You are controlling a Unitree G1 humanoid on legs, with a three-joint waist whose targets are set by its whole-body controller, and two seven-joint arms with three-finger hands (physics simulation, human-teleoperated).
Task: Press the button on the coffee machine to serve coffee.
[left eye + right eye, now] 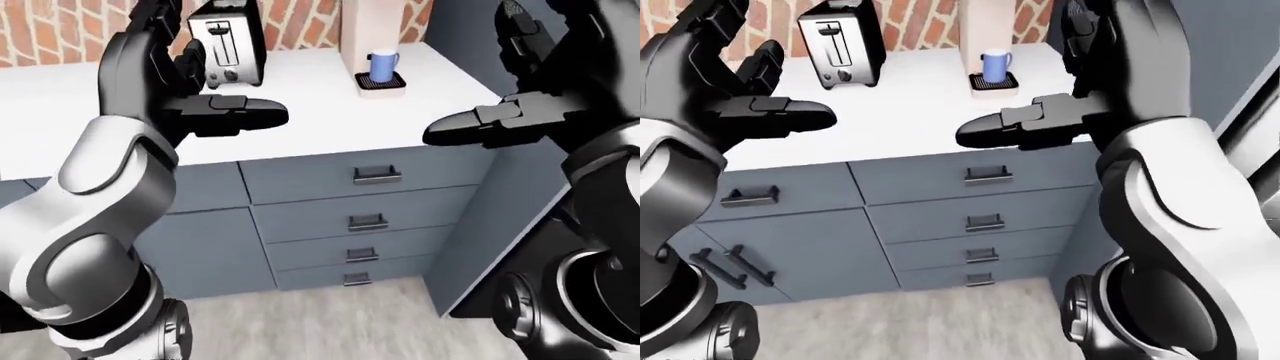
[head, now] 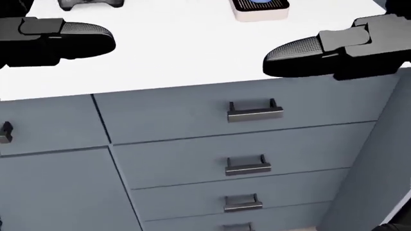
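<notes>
The coffee machine (image 1: 373, 26) is a beige column at the far edge of the white counter (image 1: 310, 105), against the brick wall; its top and button are cut off by the view's top edge. A blue mug (image 1: 384, 65) stands on its drip tray (image 1: 381, 84). My left hand (image 1: 190, 82) is raised at the left of the view, fingers spread open and empty. My right hand (image 1: 520, 90) is raised at the right, open and empty. Both hands hover over the counter's near edge, well short of the machine.
A chrome toaster (image 1: 228, 41) stands on the counter left of the coffee machine. Grey drawers with dark handles (image 2: 254, 111) fill the cabinet below. A tall grey panel (image 1: 480, 240) juts out at the right of the counter.
</notes>
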